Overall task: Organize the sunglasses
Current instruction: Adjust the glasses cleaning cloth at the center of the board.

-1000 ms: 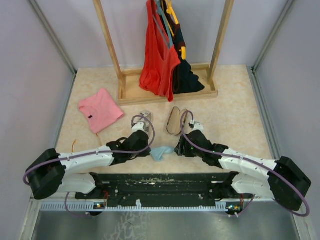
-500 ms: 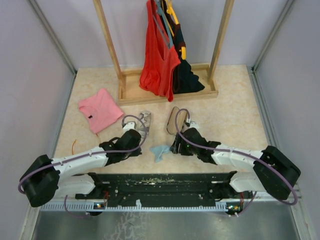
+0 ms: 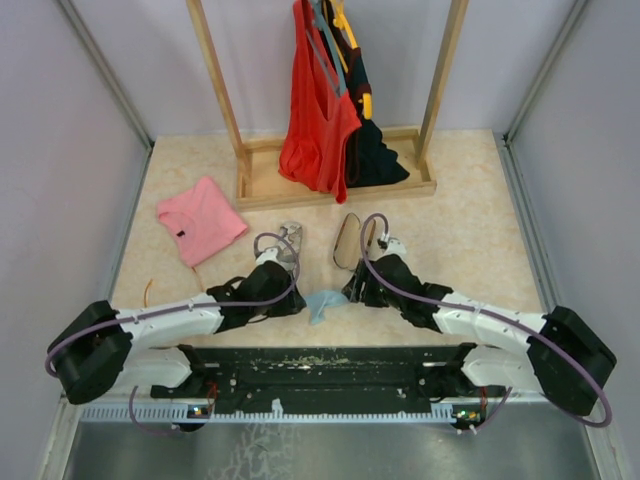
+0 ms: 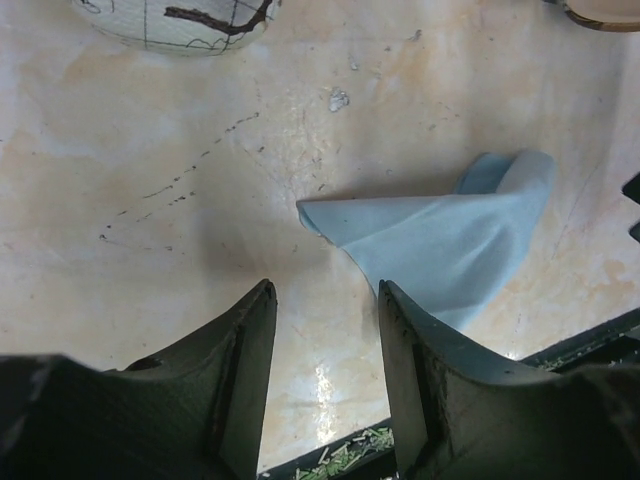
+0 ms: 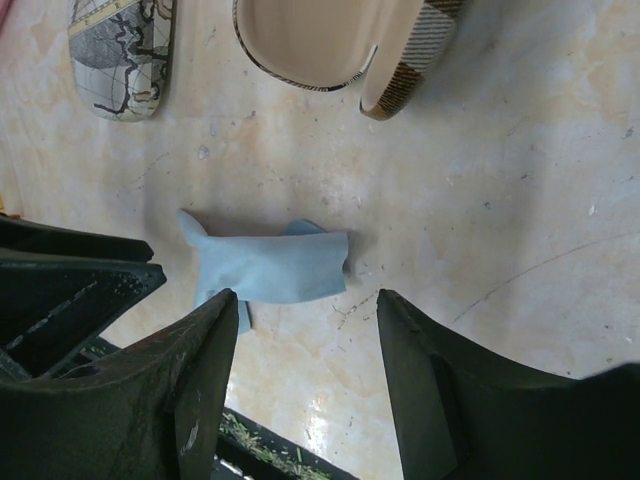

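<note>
- Sunglasses are not plainly seen from above; a thin reddish curve [image 3: 148, 290] at the table's [image 3: 460, 230] left edge may be them. The left gripper [image 3: 296, 298] and right gripper [image 3: 350, 292] crowd the cloth [image 3: 322, 303] by the near edge and could knock together. Open room lies left and right.
- Left wrist: jaws apart, bare table between them, cloth just right. Closing here would likely catch nothing, or drag the cloth off the near edge.
- Right wrist: jaws apart over the cloth, gripping nothing. The open case [image 5: 310, 35] and map case [image 5: 120, 50] lie farther; a forward push could shove them.
</note>
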You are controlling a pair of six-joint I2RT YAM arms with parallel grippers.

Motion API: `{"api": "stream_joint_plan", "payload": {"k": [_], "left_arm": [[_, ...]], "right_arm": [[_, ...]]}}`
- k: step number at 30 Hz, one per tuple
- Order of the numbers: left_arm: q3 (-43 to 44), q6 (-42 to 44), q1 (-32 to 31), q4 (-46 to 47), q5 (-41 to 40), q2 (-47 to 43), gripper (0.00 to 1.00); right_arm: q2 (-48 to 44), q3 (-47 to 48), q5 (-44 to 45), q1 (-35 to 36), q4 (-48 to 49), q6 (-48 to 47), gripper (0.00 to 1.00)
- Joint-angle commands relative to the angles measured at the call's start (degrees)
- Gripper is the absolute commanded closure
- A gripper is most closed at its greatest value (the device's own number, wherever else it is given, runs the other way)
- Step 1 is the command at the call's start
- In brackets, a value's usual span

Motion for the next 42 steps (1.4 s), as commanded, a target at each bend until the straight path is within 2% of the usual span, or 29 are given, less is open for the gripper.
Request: {"api": "stream_joint_plan", "payload": {"k": [1, 12, 20, 22, 24, 27, 31, 35, 42], "left_arm": [[0.6, -3.7, -0.2, 3.4, -0.8, 3.6, 0.48], [1.9, -5.8, -0.2, 5.8, -0.1, 9.1, 0.49], [2.1, -4.7, -0.2, 9.2, -0.4, 14.5, 0.61], [2.4, -4.2, -0.2, 9.3, -0.8, 15.5, 0.68], [2.5, -3.6, -0.2, 9.3, -1.4, 16.2, 0.82], [2.6, -2.6, -0.1, 9.0, -2.2, 16.8, 0.99], [2.4, -1.8, 0.4, 7.6, -3.4, 16.1, 1.0], [1.3, -0.9, 0.9, 7.5, -4.1, 14.0, 1.0], [1.4, -0.3, 1.1, 6.6, -4.3, 13.9, 1.0]], "right_arm": [[-2.5, -0.7, 1.6, -0.4, -0.1, 0.2, 0.42], [-3.1, -0.5, 1.3, -0.4, -0.7, -0.2, 0.42], [-4.4, -0.6, 1.4, -0.4, -2.1, -0.7, 0.42], [-4.6, -0.8, 1.5, -0.4, -2.5, -0.8, 0.42], [-4.8, -1.0, 1.4, -0.4, -2.6, -0.7, 0.42], [-4.8, -1.6, 1.0, -0.6, -2.3, -0.4, 0.42], [-4.3, -3.6, -1.3, -2.5, 0.5, 1.2, 0.42], [-2.9, -6.5, -6.4, -5.7, 7.6, 2.5, 0.42], [3.4, -6.4, -12.0, -6.9, 15.1, 4.0, 0.42]]}}
